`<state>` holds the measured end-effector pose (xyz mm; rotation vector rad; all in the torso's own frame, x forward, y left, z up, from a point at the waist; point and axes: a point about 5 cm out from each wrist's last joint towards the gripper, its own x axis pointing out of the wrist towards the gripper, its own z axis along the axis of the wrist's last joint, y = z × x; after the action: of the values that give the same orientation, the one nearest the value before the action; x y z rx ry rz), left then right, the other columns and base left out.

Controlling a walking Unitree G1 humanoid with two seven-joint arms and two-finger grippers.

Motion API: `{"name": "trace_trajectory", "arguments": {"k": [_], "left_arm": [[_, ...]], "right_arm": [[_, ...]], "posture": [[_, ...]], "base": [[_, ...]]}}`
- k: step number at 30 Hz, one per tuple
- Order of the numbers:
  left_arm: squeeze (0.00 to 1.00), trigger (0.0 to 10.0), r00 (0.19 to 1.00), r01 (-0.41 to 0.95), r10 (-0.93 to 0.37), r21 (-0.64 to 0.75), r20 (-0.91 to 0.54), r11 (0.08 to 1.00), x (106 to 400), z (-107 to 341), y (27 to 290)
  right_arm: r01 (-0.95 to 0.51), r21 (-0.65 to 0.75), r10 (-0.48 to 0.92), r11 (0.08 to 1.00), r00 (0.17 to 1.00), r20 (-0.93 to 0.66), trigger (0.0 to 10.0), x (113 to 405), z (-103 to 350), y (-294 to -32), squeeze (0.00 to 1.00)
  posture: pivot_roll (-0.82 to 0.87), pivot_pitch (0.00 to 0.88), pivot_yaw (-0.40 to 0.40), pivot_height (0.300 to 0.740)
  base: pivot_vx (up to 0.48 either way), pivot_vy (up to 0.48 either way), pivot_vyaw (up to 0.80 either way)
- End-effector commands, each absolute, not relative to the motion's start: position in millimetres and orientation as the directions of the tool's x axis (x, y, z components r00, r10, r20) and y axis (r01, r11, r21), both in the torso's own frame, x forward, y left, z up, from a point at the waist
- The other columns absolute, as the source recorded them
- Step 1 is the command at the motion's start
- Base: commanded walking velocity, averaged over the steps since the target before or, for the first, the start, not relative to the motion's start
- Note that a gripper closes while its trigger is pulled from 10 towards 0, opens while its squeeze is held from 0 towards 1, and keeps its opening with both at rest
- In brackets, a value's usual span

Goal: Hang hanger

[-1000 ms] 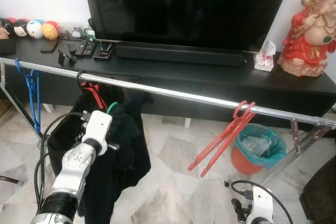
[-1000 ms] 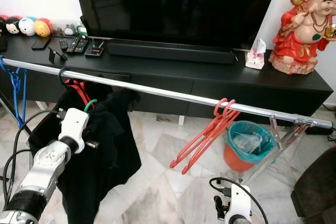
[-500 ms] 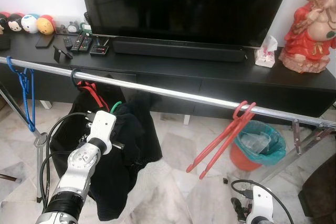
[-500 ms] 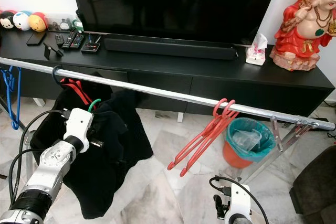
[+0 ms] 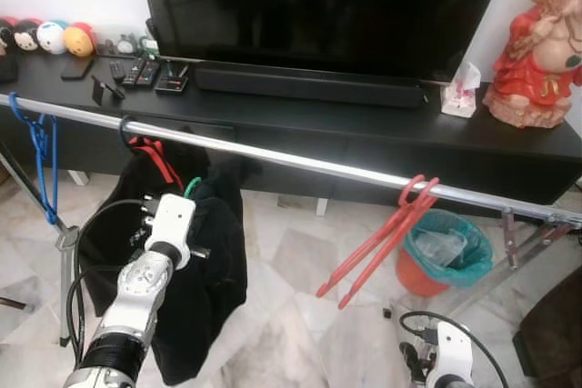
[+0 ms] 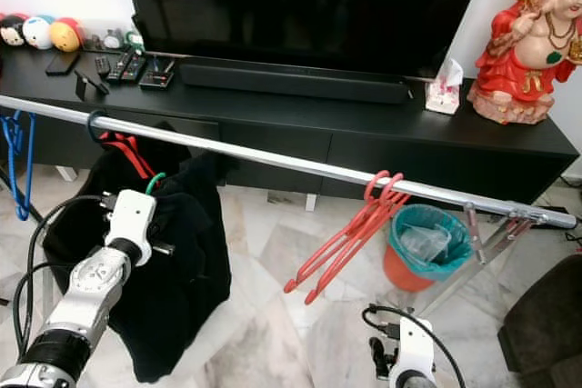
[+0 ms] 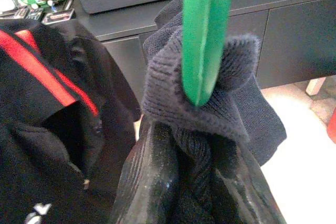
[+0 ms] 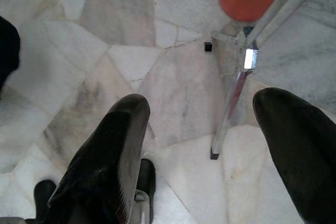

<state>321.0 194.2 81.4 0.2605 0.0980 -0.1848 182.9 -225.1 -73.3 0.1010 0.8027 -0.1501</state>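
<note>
A green hanger (image 7: 202,35) carries a dark knit garment (image 7: 226,103). My left gripper (image 7: 197,145) is shut on it just under the hook, and the garment's folds bunch between the fingers (image 7: 149,182). In the eye views the green hook (image 5: 191,186) pokes up past my left wrist, a little below the silver rail (image 5: 300,163). The garment (image 5: 214,261) hangs down toward the floor. Beside it a black jacket with red stripes (image 5: 150,161) hangs on the rail. My right gripper (image 8: 205,129) hangs low over the marble floor, open with nothing in it.
A blue hanger (image 5: 41,156) hangs at the rail's left end, and red hangers (image 5: 382,243) hang toward the right. An orange bin with a green liner (image 5: 441,256) stands by the rail's right leg (image 5: 527,233). Behind the rail is a black TV console (image 5: 364,124).
The view has shifted slightly. The dark garment swung out to the right half a second ago and now hangs straight down again. My left gripper keeps its hold.
</note>
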Motion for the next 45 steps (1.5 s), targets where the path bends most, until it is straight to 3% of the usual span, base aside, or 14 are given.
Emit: {"name": "trace_trajectory", "arguments": {"k": [1, 11, 21, 31, 45], "left_arm": [[0.00, 10.0, 0.981, 0.190, -0.177, 0.265, -0.073, 0.945, 326, 91, 191], [0.00, 10.0, 0.977, 0.213, -0.198, 0.260, -0.081, 0.942, 326, 90, 191], [0.00, 10.0, 0.896, 0.443, -0.411, 0.268, -0.168, 0.856, 319, 87, 184], [0.00, 10.0, 0.901, 0.433, -0.402, 0.300, -0.162, 0.850, 335, 99, 189], [0.00, 10.0, 0.899, 0.436, -0.406, 0.244, -0.163, 0.866, 371, 121, 160]], "right_arm": [[0.167, 0.022, -0.099, 0.986, 0.680, -0.726, 10.0, 182, -73, -228, 0.00], [0.168, 0.024, -0.098, 0.986, 0.678, -0.728, 10.0, 181, -74, -226, 0.00], [0.161, 0.026, -0.090, 0.987, 0.676, -0.732, 10.0, 179, -75, -225, 0.00], [0.155, 0.030, -0.084, 0.987, 0.676, -0.732, 10.0, 180, -75, -224, 0.00], [0.163, 0.031, -0.090, 0.986, 0.682, -0.725, 10.0, 182, -74, -222, 0.00]], "posture": [[0.02, 0.000, -0.066, 0.740], [0.02, 0.000, -0.058, 0.740], [0.03, 0.000, -0.049, 0.740], [0.03, 0.000, -0.045, 0.740], [0.00, 0.000, -0.021, 0.740]], "base": [[0.000, -0.431, 0.00], [0.000, -0.357, 0.00], [0.000, 0.000, 0.00], [0.000, 0.000, 0.00], [0.000, 0.000, 0.00]]}}
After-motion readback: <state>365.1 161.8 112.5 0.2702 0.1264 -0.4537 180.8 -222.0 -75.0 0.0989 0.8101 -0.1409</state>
